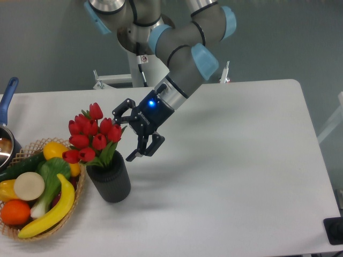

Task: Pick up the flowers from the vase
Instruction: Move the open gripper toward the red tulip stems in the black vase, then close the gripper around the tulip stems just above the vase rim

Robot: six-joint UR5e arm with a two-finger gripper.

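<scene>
1. Wicker basket [75, 206] of produce touches or nearly touches the vase [110, 179]; a nudged vase could tip into it.
2. Flowers [91, 136] stand in the vase, unlifted; a skewed pull may drag the vase along.
3. Gripper [127, 131], jaws apart, sits just right of the buds; closing there risks crushing blooms instead of stems.

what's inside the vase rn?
The flowers: red tulip buds and green leaves stand out of the vase mouth. The lower stems and the vase's inside are hidden by its dark wall. The hand is open beside the bunch, not gripping it.
</scene>
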